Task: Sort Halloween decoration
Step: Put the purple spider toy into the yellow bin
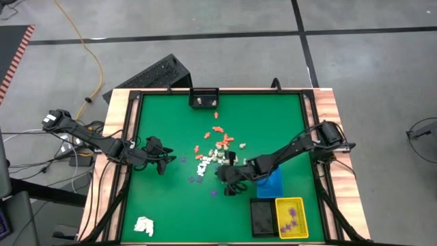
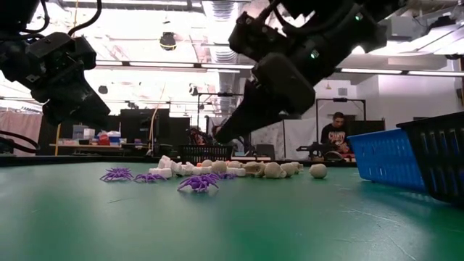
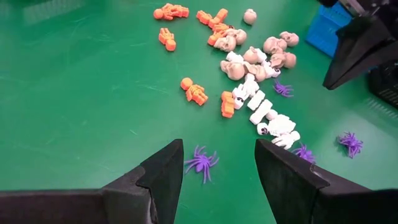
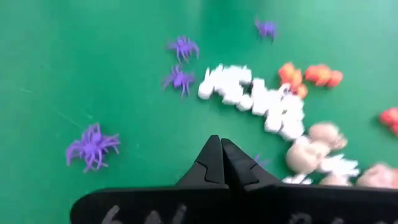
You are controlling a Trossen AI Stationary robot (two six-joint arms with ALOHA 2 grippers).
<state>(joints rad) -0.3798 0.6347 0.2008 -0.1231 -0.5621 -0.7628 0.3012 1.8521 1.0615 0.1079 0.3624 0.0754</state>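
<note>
Right tool clenched, nothing seen between fingers, above desk beside decoration pile. By tips in right wrist view: five purple spiders, white row, cream skulls, orange pieces. Left tool released, hovering left of pile, one spider between its fingers in left wrist view. Three trays near right tool: blue, black, yellow with purple spiders inside. Small black box at far edge. One white wad in near-left corner.

Right gripper fingers together, left gripper fingers apart.
</note>
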